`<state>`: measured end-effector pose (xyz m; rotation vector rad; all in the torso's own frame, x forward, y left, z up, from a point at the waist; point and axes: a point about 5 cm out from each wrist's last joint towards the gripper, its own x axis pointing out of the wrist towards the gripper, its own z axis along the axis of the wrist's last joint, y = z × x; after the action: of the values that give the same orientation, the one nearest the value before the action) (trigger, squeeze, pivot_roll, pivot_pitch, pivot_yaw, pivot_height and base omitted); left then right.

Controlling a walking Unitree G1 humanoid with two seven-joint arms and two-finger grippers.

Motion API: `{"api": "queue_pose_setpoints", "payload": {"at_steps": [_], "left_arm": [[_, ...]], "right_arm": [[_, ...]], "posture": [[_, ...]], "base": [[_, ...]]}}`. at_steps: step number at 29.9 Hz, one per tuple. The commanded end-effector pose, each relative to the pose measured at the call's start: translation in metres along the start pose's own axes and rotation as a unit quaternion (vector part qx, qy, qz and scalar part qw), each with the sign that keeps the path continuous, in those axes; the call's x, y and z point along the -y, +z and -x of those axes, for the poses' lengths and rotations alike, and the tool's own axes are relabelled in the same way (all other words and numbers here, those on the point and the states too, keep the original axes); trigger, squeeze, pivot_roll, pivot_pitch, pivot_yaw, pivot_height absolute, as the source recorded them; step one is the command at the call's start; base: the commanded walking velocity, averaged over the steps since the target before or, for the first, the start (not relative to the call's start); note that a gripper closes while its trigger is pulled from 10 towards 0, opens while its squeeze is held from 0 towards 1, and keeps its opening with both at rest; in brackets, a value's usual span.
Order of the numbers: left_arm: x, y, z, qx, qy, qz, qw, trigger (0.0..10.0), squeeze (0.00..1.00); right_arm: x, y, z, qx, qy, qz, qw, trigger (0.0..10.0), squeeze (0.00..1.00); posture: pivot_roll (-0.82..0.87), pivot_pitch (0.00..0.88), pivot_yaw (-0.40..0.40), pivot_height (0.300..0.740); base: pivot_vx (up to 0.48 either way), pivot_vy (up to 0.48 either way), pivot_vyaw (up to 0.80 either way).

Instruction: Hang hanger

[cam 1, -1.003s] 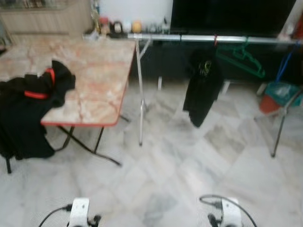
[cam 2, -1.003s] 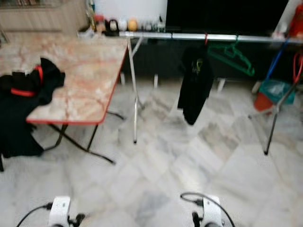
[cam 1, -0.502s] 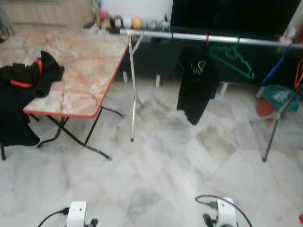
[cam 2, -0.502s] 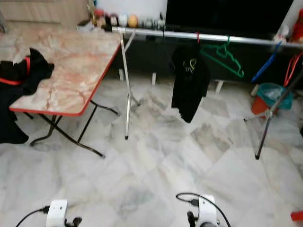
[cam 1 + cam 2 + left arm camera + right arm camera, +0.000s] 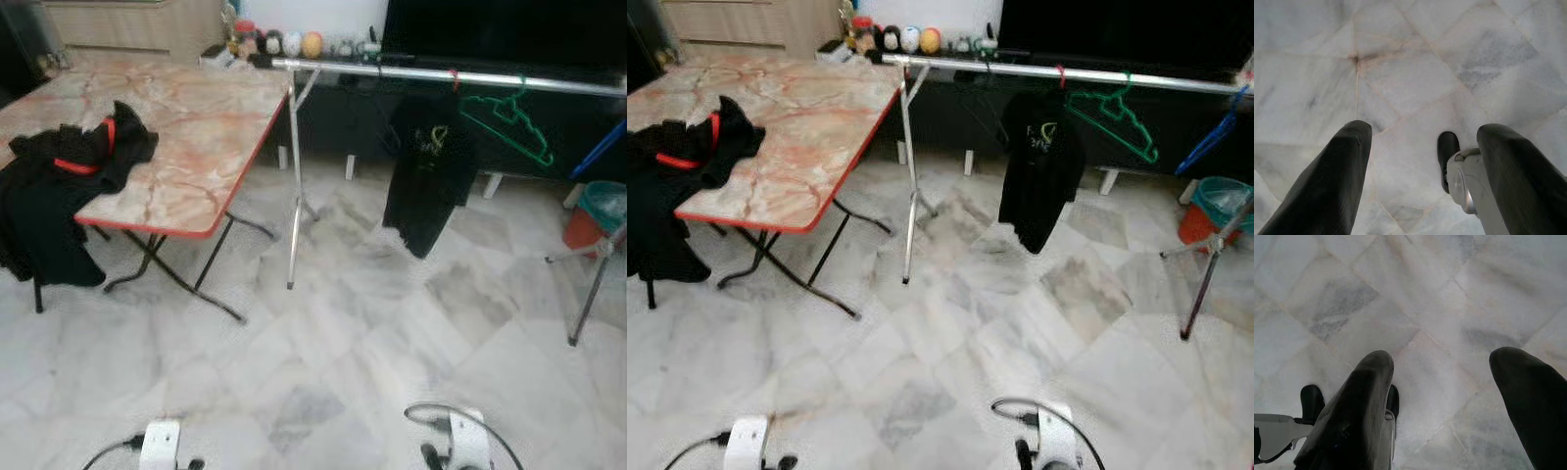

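- Over the marble floor [image 5: 1415,73]: left gripper [image 5: 1420,142] spread wide, empty, touching nothing.
- Right gripper [image 5: 1442,377] likewise agape, holding nothing.
- Up ahead on the rail [image 5: 441,75]: green hanger [image 5: 509,122], beside a black shirt [image 5: 426,171].

A black jacket [image 5: 69,191] with red trim lies draped over the marble-topped folding table [image 5: 186,127]. A red bucket with a teal liner [image 5: 600,211] stands on the tiled floor [image 5: 323,362].

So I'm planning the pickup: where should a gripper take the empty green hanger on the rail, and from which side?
Probably the green hanger by its neck just under the hook, coming from the robot's side. It hangs free on the rail, tilted, beside the black shirt. The open left gripper and right gripper hang over the floor.
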<state>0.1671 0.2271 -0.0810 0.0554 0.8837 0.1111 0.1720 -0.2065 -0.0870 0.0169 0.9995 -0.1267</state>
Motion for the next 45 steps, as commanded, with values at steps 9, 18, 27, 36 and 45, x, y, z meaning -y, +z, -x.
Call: {"api": "queue_pose_setpoints", "payload": {"at_steps": [9,18,27,36,45], "left_arm": [[-0.0052,-0.008,0.0024,-0.015,0.007,0.004,1.0,10.0,0.0],[-0.0075,-0.0091,0.0028,-0.019,0.008,0.009,1.0,10.0,0.0],[-0.0084,-0.0113,0.0034,-0.024,0.01,-0.012,1.0,10.0,0.0],[-0.0026,-0.0115,0.0027,-0.027,0.004,-0.021,0.999,10.0,0.0],[-0.0023,-0.0106,0.0026,-0.023,0.005,-0.01,1.0,10.0,0.0]], "right_arm": [[-0.0014,-0.0018,0.0,-0.005,0.002,0.0,1.0,10.0,0.0],[-0.0006,-0.0023,0.0002,-0.007,0.002,0.003,1.0,10.0,0.0],[-0.0003,-0.0028,0.0003,-0.008,0.003,0.006,1.0,10.0,0.0],[-0.0009,-0.0032,0.0003,-0.008,0.004,0.004,1.0,10.0,0.0],[-0.0009,-0.0033,0.0003,-0.008,0.005,0.005,1.0,10.0,0.0]], "posture": [[0.01,0.0,-0.019,0.74],[0.01,0.0,-0.022,0.74],[0.01,0.0,-0.024,0.74],[0.01,0.0,-0.024,0.74],[0.01,0.0,-0.024,0.74]], "base": [[0.0,0.0,-0.75],[0.0,0.0,-0.75],[0.07,0.0,-0.75],[0.221,0.0,-0.75],[0.0,0.0,-0.75]]}}
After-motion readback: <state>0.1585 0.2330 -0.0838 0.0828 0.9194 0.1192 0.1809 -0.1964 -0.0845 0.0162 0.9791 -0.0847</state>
